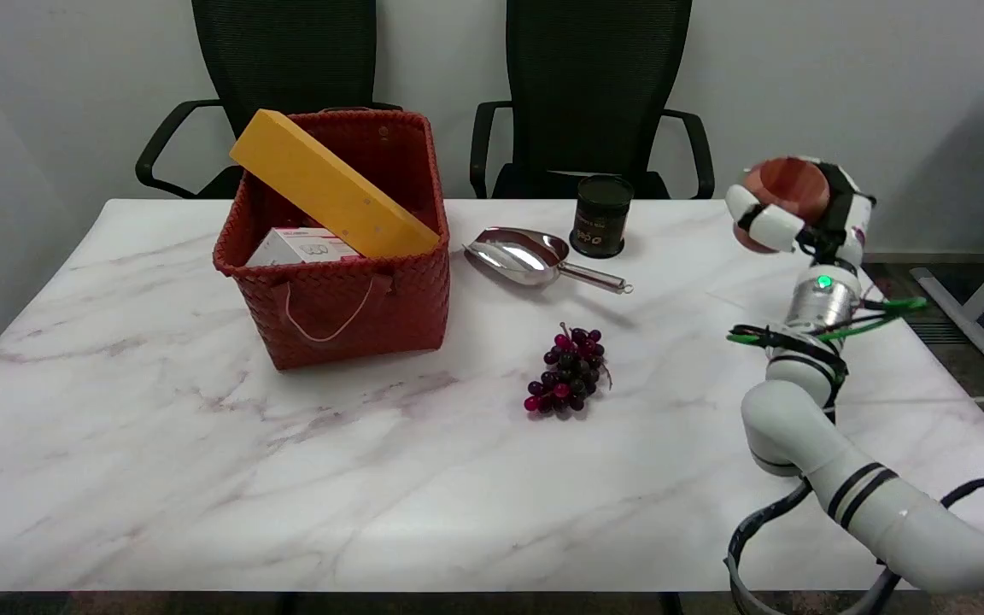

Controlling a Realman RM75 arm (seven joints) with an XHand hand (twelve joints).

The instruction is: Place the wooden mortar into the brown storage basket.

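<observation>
The right hand (804, 218) grips the wooden mortar (787, 198) aloft, its open mouth tilted up toward the camera.

Pale markings on the dark tin (600, 216), far side of the bench, too small to read. Faint print on the white box (300, 248) inside the basket (338, 307), likewise illegible.

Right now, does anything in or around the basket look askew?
Yes. The yellow box lies tilted across the brown storage basket, its upper end sticking above the rim and covering much of the opening. The robot hand holds the wooden mortar far right.
</observation>
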